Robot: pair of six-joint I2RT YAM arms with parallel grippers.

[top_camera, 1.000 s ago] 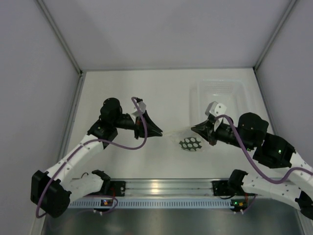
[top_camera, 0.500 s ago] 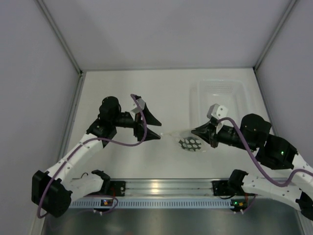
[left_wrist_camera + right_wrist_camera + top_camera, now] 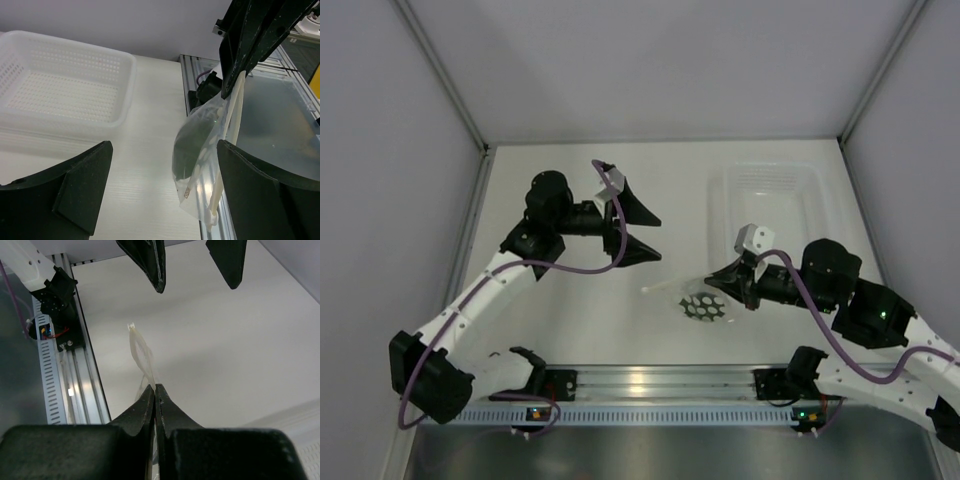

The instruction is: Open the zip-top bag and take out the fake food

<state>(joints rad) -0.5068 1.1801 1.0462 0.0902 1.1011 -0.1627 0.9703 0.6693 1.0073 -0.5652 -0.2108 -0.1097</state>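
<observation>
The left hand (image 3: pixel 658 238) has let go of the bag's edge and pulled back up the counter (image 3: pixel 570 180). Its fingers are now spread wide and hold nothing, well apart from the pouch. A moment earlier it sat low and close against the left end of the pouch. The zip-top bag (image 3: pixel 700 303) has also drifted a little toward the near edge, and its left end now trails loose instead of being stretched between the two arms.

In the left wrist view the pouch hangs from its pale zip strip, with the fake food (image 3: pixel 190 147) a dark green oval still inside. The right hand (image 3: pixel 715 283) is clenched on that strip and bears the bag alone. It sits slightly lower and nearer the rail than before. The clear tray (image 3: pixel 765 170) lies beyond it, untouched.

The step in hand looks like a re-grip to part the mouth. In the right wrist view the two lips bow apart slightly, so the seal seems partly broken, though I cannot tell how far. To do it well, the left hand should close on the free lip alone, not both layers. It should then pull straight away from the right hand while that pinch holds. Catching the pouch body would only drag the whole bag.
</observation>
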